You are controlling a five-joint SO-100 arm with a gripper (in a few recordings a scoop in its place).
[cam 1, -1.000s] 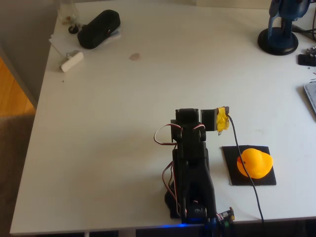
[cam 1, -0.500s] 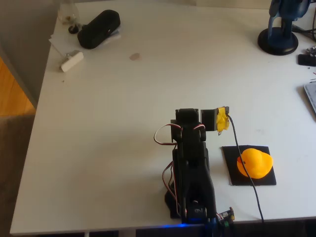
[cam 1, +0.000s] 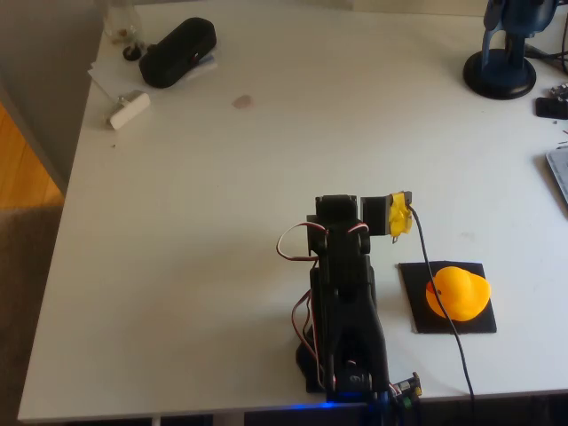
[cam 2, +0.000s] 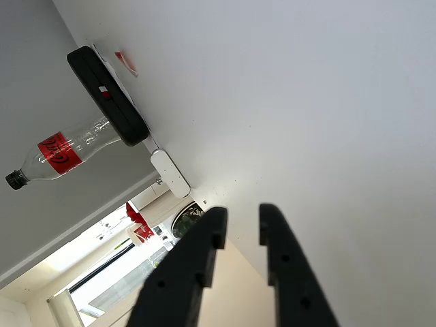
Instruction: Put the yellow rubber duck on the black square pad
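The yellow rubber duck (cam 1: 457,293) sits on the black square pad (cam 1: 422,312) near the table's front edge, at the lower right of the overhead view. It rests toward the pad's right side, and bare pad shows to its left. The black arm (cam 1: 342,293) is folded up just left of the pad, apart from the duck, with a strip of yellow tape (cam 1: 399,215) at its top. In the wrist view my gripper (cam 2: 242,216) points across the bare white table, a narrow gap between its black fingers (cam 2: 197,266) and nothing in it.
A black oblong case (cam 1: 177,51) and a small white block (cam 1: 130,109) lie at the table's far left corner. Both show in the wrist view, the case (cam 2: 109,95) and the block (cam 2: 170,174), with a plastic bottle (cam 2: 58,153). A blue stand (cam 1: 501,53) is at the far right.
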